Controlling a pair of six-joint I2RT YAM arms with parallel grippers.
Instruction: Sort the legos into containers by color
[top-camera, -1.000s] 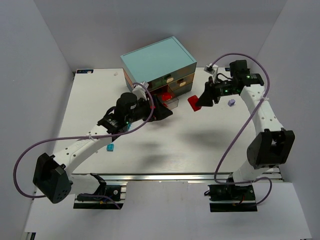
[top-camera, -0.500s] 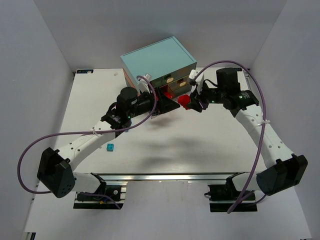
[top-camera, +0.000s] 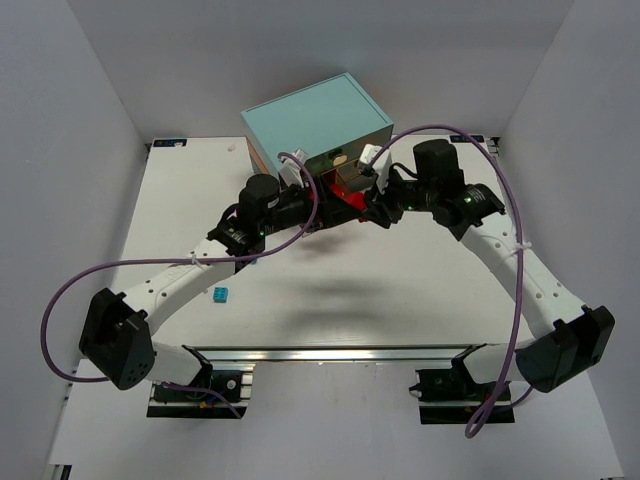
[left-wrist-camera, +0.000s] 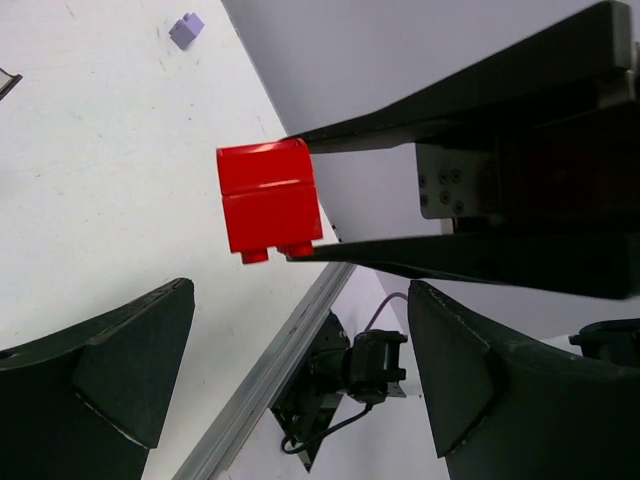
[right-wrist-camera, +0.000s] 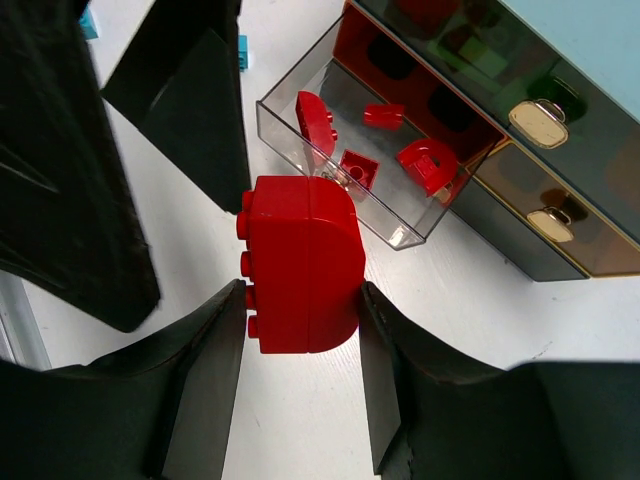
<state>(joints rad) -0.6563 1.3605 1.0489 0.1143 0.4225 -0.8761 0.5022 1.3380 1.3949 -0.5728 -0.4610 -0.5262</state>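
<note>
The left gripper (left-wrist-camera: 300, 310) is seen with jaws spread fully and nothing held, aimed at the red brick (left-wrist-camera: 268, 200) from close by. The brick is clamped between the half-closed fingers of the right gripper (right-wrist-camera: 305, 300), studs turned toward one finger, longer side across the fingers. The open drawer (right-wrist-camera: 300, 60), stocked with red pieces, lies just beyond those fingertips, but the right arm is judged placed for the handover. The drawer's contents are shown only by the right wrist view, and the clamp in profile only by the left wrist view.
</note>
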